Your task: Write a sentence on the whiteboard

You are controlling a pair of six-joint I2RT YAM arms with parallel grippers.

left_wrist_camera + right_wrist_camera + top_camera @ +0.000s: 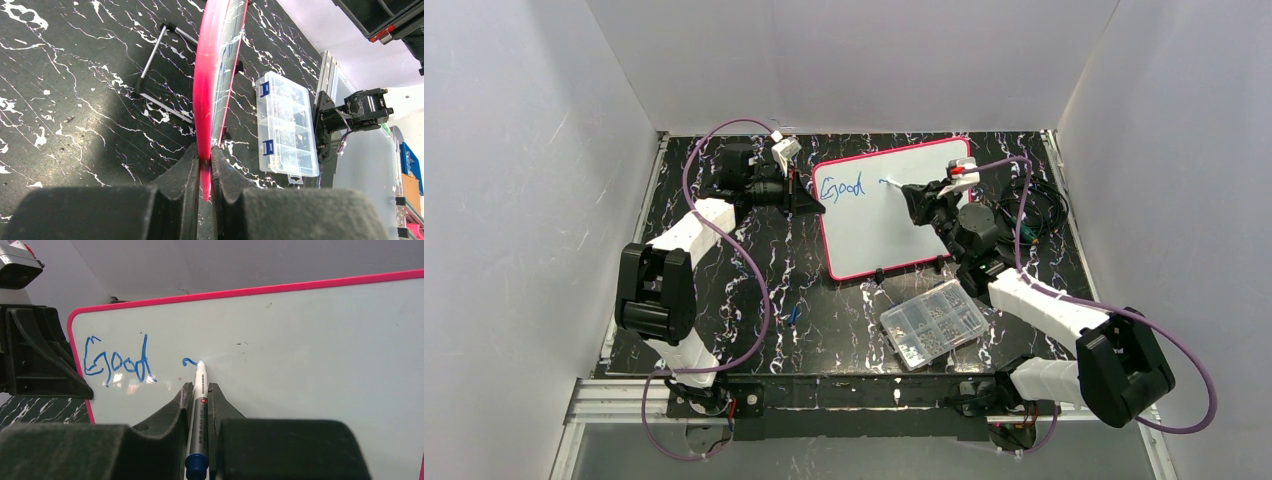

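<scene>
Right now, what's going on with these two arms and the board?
The left hand grips the whiteboard by its pink edge. The right hand holds a marker, tip against the board. The sentence reads only "Good" plus one small stroke beside it. The clear parts box lies nearer the arms.

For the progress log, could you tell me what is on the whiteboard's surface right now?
The whiteboard carries blue "Good" and a short stroke at the marker tip. The right gripper covers the board just below.

I see whiteboard [894,230], white, pink-red frame, standing tilted on black feet. Sentence [117,362] unfinished: blue "Good" top left, plus one small stroke.
</scene>
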